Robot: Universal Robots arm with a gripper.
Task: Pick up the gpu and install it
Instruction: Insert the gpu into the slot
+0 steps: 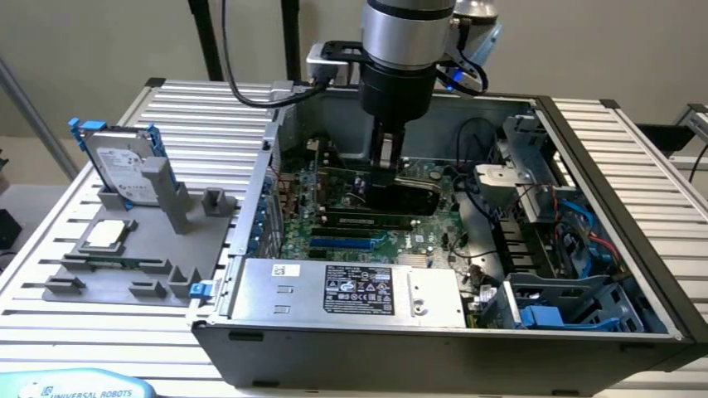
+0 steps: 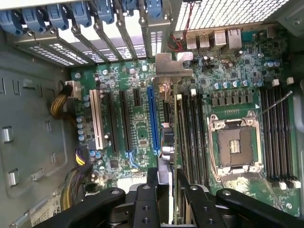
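My gripper (image 1: 389, 168) reaches down into the open computer case (image 1: 619, 215) and is shut on the gpu (image 1: 405, 197), whose black cover faces the exterior view. The card hangs edge-on just above the green motherboard (image 1: 354, 225). In the wrist view the gpu (image 2: 176, 137) runs away from my gripper (image 2: 167, 181) as a thin green edge between the two black fingers (image 2: 153, 183). Its silver end bracket (image 2: 170, 70) points toward the rear slot covers (image 2: 118, 28). The card sits just beside the long blue slot (image 2: 153, 118), between it and the memory slots (image 2: 192, 133).
An empty processor socket (image 2: 235, 145) lies past the memory slots. The power supply (image 1: 343, 290) and the drive cage with blue cables (image 1: 564, 240) crowd the case. On the exterior view's left, a grey fixture (image 1: 122, 269) holds a silver hard drive (image 1: 116, 166) and a processor chip (image 1: 108, 235).
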